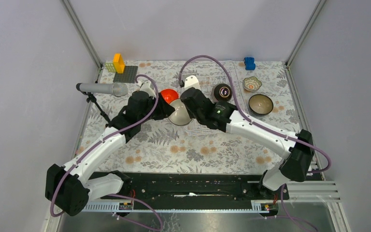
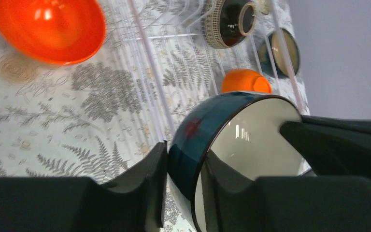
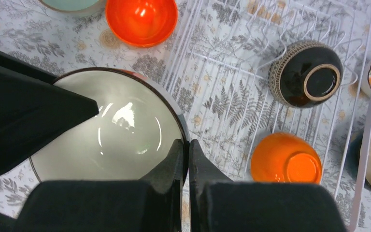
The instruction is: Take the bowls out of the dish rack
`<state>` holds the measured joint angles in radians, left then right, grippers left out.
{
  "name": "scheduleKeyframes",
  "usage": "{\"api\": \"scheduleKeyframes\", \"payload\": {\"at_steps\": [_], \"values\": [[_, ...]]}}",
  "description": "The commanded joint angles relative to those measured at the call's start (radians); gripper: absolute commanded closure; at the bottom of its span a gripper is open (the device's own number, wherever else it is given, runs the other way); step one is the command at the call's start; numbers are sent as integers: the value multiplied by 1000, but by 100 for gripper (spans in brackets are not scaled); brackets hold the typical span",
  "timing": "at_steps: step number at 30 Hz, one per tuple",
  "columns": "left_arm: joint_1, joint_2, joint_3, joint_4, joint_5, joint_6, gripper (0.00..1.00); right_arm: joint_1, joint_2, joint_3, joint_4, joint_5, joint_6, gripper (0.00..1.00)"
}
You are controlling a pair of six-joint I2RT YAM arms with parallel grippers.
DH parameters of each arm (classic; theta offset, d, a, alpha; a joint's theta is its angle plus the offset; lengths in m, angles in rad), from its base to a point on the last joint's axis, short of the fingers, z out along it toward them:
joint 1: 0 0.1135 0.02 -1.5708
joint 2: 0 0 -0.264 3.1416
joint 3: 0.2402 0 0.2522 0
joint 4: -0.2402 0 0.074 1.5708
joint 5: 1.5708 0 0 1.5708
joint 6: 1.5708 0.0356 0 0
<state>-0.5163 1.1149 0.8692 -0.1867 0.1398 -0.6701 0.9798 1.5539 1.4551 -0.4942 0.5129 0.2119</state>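
Note:
A teal-blue bowl (image 1: 178,115) with a pale inside hangs between both grippers over the left end of the white wire dish rack (image 1: 204,128). My left gripper (image 2: 186,159) is closing on its rim (image 2: 198,135), one finger outside, one inside. My right gripper (image 3: 188,145) is shut on the opposite rim (image 3: 111,130). In the rack (image 3: 222,48) a dark brown bowl (image 3: 305,72) lies on its side and an orange bowl (image 3: 286,164) lies upside down. Another orange bowl (image 1: 169,95) stands upright on the cloth left of the rack, beside a mint bowl (image 3: 70,4).
A small patterned bowl (image 1: 252,83) and a dark bowl with a beige inside (image 1: 261,104) stand right of the rack. A microphone on a stand (image 1: 101,89) reaches in from the left. A grey baseplate (image 1: 125,74) with a yellow block (image 1: 119,63) and a blue block (image 1: 249,63) sit at the back.

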Motion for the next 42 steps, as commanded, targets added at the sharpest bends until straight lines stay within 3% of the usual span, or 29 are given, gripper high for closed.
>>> {"api": "scheduleKeyframes", "payload": {"at_steps": [1,4,5,7,12,18,20,24,30,37,42], "values": [[-3,-9,-9,52,-79,-2,81,78,42,86,69,109,-21,96],[-4,-31,-40,44,-119,-8,96,97,60,97,71,111,-25,86],[-4,-40,-50,42,-131,-12,98,99,61,94,76,98,-26,79],[-4,-64,-73,34,-160,-20,100,100,53,74,100,68,-27,62],[-4,-143,-136,-6,-271,-60,100,100,-16,-40,202,48,-37,37],[-3,-225,-220,-50,-446,-122,100,100,-129,-215,346,119,-40,32],[-4,-228,-241,-71,-514,-166,100,100,-159,-280,413,160,-34,21],[-4,-206,-272,-88,-619,-256,100,100,-193,-365,477,221,-46,9],[-2,-98,-251,-157,-768,-407,100,100,-227,-409,486,252,-71,5],[13,87,-182,-148,-780,-419,100,100,-310,-527,618,249,-143,3],[76,187,-131,-98,-713,-408,100,100,-357,-594,698,274,-205,1]]}}
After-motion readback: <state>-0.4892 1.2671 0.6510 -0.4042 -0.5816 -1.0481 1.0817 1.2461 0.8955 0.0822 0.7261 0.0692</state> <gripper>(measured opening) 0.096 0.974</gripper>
